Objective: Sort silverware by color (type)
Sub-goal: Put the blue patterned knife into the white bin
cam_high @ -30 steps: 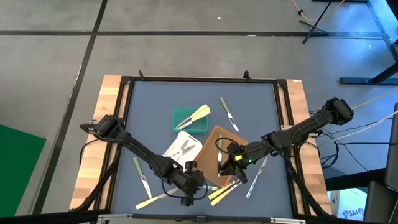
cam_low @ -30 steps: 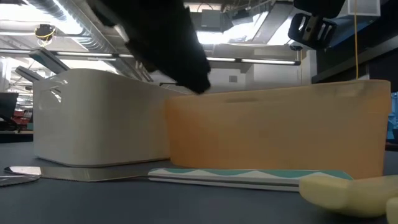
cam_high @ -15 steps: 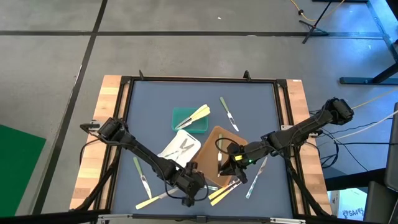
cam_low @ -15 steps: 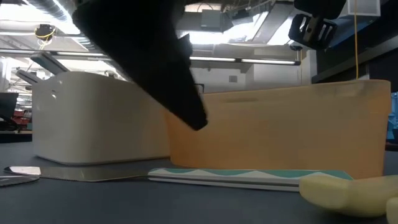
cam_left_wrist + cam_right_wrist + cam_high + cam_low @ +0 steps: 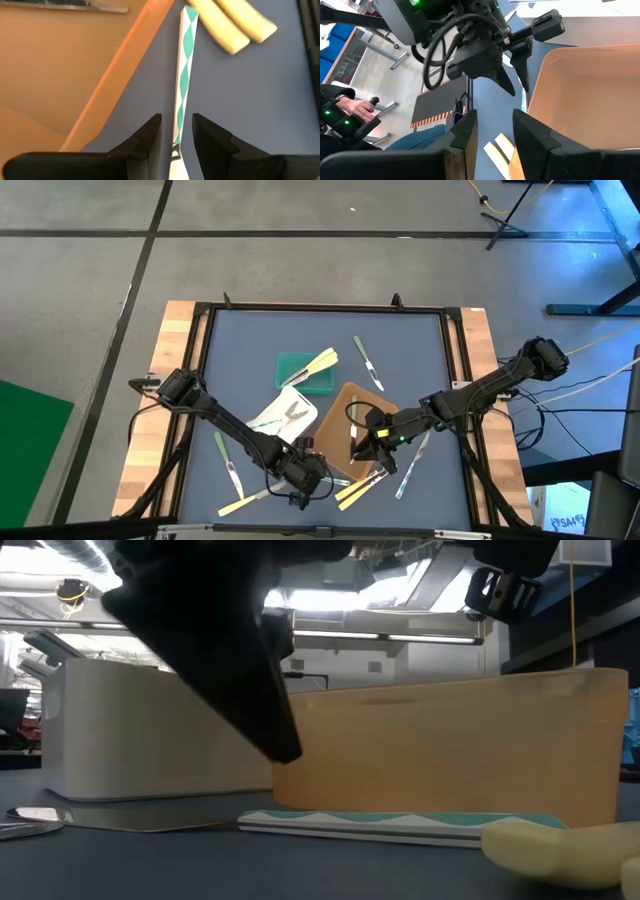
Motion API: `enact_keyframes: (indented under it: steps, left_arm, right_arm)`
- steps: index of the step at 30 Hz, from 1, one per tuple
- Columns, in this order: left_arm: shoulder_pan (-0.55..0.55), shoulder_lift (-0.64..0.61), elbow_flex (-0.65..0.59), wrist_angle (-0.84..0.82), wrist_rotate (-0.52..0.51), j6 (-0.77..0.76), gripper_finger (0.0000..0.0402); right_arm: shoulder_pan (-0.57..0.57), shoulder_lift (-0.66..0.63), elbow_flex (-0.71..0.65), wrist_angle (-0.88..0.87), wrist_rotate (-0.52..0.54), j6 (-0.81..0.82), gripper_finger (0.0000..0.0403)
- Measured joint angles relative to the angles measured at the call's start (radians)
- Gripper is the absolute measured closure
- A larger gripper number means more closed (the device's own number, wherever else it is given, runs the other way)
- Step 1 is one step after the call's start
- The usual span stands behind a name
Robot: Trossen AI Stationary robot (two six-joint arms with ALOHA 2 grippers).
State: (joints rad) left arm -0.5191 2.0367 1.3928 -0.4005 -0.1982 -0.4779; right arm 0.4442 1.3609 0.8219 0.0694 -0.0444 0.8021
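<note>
A utensil with a green-and-white patterned handle (image 5: 182, 75) lies flat on the blue table, just in front of the brown tray (image 5: 345, 430). My left gripper (image 5: 176, 117) is open and points steeply down over it. One finger stands on each side of the handle, with a gap to either side. In the high view my left gripper (image 5: 305, 480) is near the table's front edge. My right gripper (image 5: 365, 442) hangs open over the brown tray, with nothing between its fingers. Two cream utensils (image 5: 230, 22) lie just beyond the patterned handle.
A white tray (image 5: 288, 415) holding utensils stands left of the brown tray, and a green tray (image 5: 300, 370) with cream utensils (image 5: 322, 362) stands behind them. Loose utensils lie at the front left (image 5: 228, 460), front (image 5: 245, 502), far centre (image 5: 367, 363) and right (image 5: 410, 465).
My left gripper has sunk toward the table and tipped more steeply down over the patterned utensil. The white tray has shifted a little toward the table's left. My right gripper has kept still.
</note>
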Motion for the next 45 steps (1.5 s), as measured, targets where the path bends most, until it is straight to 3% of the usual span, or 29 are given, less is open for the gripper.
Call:
enact_keyframes:
  steps: [10, 29, 45]
  left_arm:
    - [-0.026, 0.003, 0.087, 0.016, -0.049, 0.102, 0.0300]
    - [-0.042, 0.105, 0.089, -0.036, -0.135, 0.065, 0.0300]
    - [-0.009, 0.130, 0.091, -0.067, -0.053, 0.037, 0.0304]
  right_arm:
    - [0.000, 0.000, 0.000, -0.020, 0.000, 0.000, 0.0292]
    - [0.000, 0.000, 0.000, -0.023, 0.007, 0.000, 0.0292]
    - [0.000, 0.000, 0.000, -0.028, 0.010, 0.000, 0.0292]
